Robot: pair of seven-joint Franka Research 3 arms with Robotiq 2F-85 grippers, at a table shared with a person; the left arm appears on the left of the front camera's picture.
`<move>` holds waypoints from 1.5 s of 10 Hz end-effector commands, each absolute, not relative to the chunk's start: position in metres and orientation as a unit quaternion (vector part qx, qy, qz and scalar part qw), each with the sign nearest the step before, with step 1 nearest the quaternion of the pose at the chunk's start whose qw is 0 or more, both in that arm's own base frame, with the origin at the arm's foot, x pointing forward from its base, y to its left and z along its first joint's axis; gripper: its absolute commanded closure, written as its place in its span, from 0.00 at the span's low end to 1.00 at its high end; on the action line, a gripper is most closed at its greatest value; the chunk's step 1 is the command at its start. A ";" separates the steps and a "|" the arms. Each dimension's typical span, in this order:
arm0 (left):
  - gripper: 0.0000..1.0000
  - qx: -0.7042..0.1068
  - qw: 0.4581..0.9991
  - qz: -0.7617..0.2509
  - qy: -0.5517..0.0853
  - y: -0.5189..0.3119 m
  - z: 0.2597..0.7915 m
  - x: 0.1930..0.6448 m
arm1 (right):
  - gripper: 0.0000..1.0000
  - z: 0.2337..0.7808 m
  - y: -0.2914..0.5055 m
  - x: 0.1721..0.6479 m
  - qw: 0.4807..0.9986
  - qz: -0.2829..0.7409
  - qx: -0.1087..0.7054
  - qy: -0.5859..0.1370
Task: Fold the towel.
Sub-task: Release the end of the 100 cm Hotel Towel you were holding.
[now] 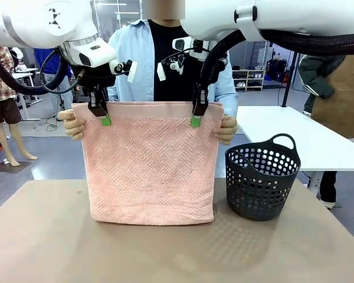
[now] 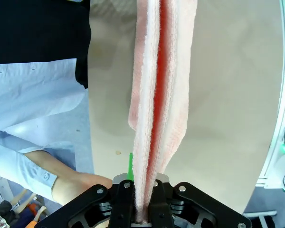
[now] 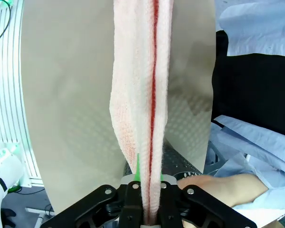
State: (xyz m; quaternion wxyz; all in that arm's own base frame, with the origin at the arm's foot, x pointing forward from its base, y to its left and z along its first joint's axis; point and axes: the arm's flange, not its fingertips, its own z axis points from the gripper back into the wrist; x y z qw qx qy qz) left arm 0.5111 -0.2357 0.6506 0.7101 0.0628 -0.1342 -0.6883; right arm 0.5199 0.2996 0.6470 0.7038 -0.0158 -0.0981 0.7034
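Pink towel (image 1: 150, 171), seemingly doubled, hangs from clamped grippers (image 1: 105, 118) (image 1: 196, 119).

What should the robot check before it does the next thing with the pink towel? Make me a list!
1. Left gripper shut on the towel at its top edge: ok.
2. Right gripper shut on the top edge: ok.
3. Top edge level between the two grippers: ok.
4. Person has let go: not ok. One hand and the other hand hold the top corners.
5. Basket out of the way: ok. It stands beside the towel, apart from it.
6. Bottom edge lifted off the table: cannot tell.
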 end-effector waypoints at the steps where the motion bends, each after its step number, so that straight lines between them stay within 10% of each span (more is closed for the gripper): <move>1: 1.00 0.064 0.711 -0.687 -0.138 -0.235 0.654 0.512 | 1.00 0.649 0.298 0.519 0.698 0.709 -0.013 -0.100; 15: 1.00 0.064 0.711 -0.687 -0.138 -0.235 0.654 0.512 | 1.00 0.649 0.298 0.519 0.698 0.709 -0.013 -0.100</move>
